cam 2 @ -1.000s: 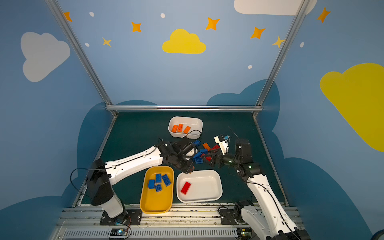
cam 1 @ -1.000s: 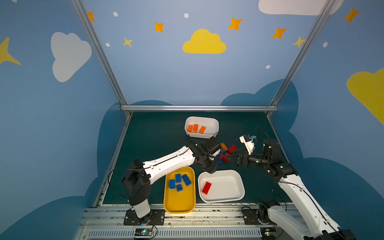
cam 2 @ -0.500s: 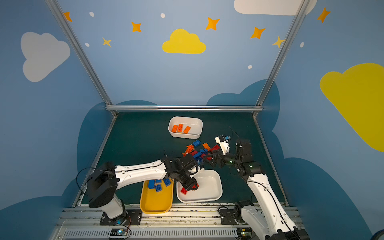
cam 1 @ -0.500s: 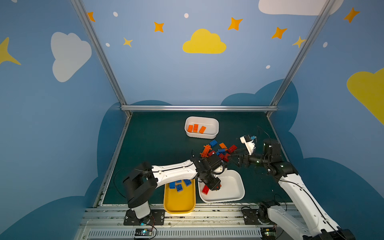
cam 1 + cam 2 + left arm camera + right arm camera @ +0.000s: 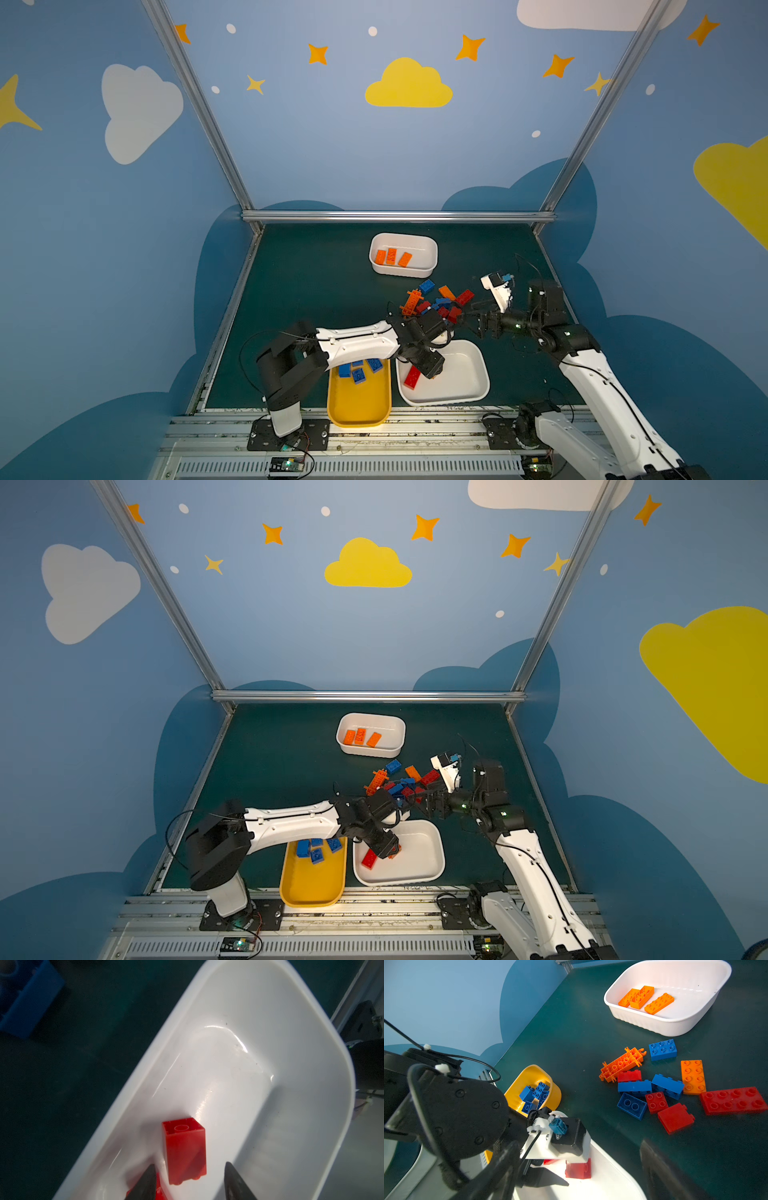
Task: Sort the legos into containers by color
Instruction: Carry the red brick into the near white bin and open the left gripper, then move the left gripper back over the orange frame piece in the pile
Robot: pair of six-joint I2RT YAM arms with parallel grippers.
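Left wrist view: the left hand [image 5: 190,1164] hangs inside the wide white tub [image 5: 249,1064], fingers [image 5: 145,1185] apart, with a red brick [image 5: 182,1147] lying just past them (neither finger touches it). Pulling out carelessly could clip the rim, or bump the right hand [image 5: 465,318], which hovers nearby with its fingers spread.

tubs 3: yellow tub [image 5: 359,404], shallow white tub [image 5: 461,374], deep white tub [image 5: 422,251] | orange bricks [image 5: 641,997] in deep white tub: 3 | blue bricks [image 5: 358,375] in yellow tub: 4 | red bricks [image 5: 185,1151] in shallow white tub: 2 | on desk [image 5: 316,282]: loose blue bricks [image 5: 662,1049] 4, loose red bricks [image 5: 733,1100] 4, orange plate [image 5: 693,1077] 1, orange cross-shaped piece [image 5: 623,1064] 1
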